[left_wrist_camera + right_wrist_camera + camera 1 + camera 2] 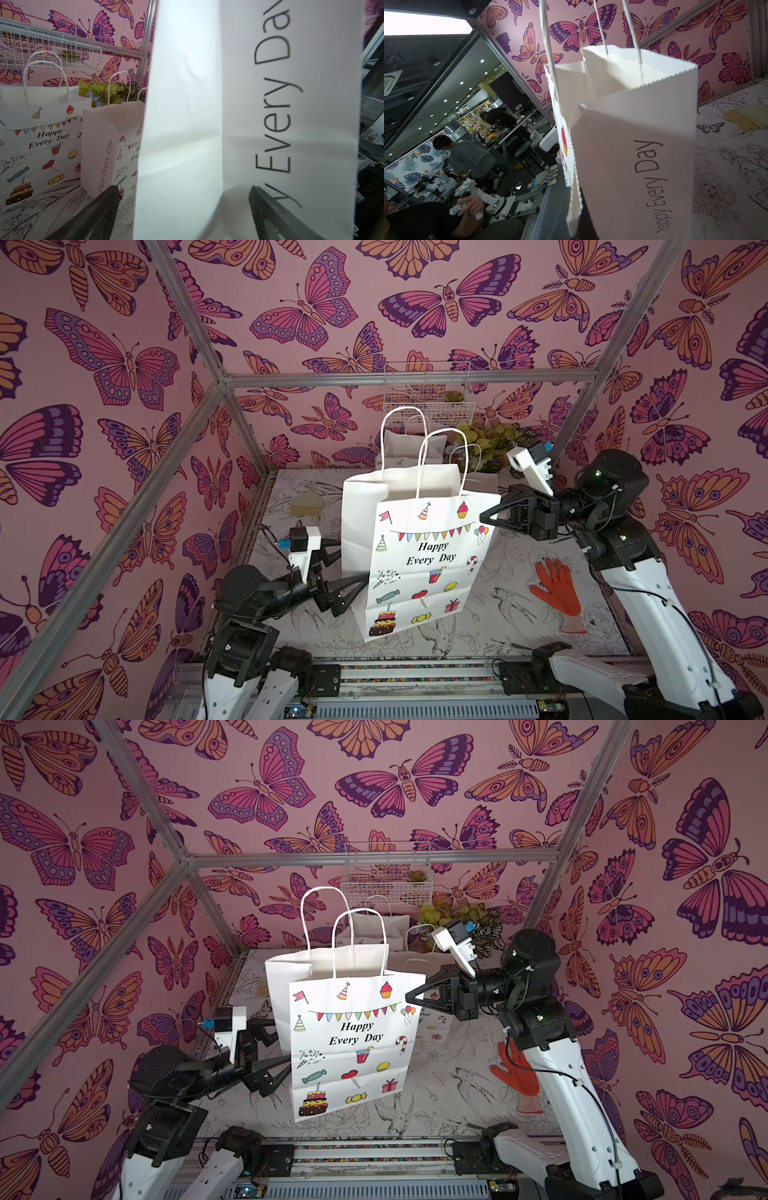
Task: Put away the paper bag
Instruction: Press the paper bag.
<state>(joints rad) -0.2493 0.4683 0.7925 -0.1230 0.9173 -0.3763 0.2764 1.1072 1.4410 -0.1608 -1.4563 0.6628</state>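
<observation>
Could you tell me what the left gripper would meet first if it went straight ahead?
The left gripper would probably first meet the paper bag, whose narrow side its open jaws straddle.

Both top views are lit evenly and softly from above; only faint shadows are cast on the table (519, 601). The butterfly wallpaper (124, 364) is stretched toward the corners. In the left wrist view the paper bag (187, 104) is washed pale by glare, its lettering is crisp, and the fingers (99, 214) of the left gripper (184, 188) are rendered dark and unfocused. In the right wrist view a ceiling light (425, 22) is blown out white, while the room (467, 124) beyond is kept dim.
</observation>
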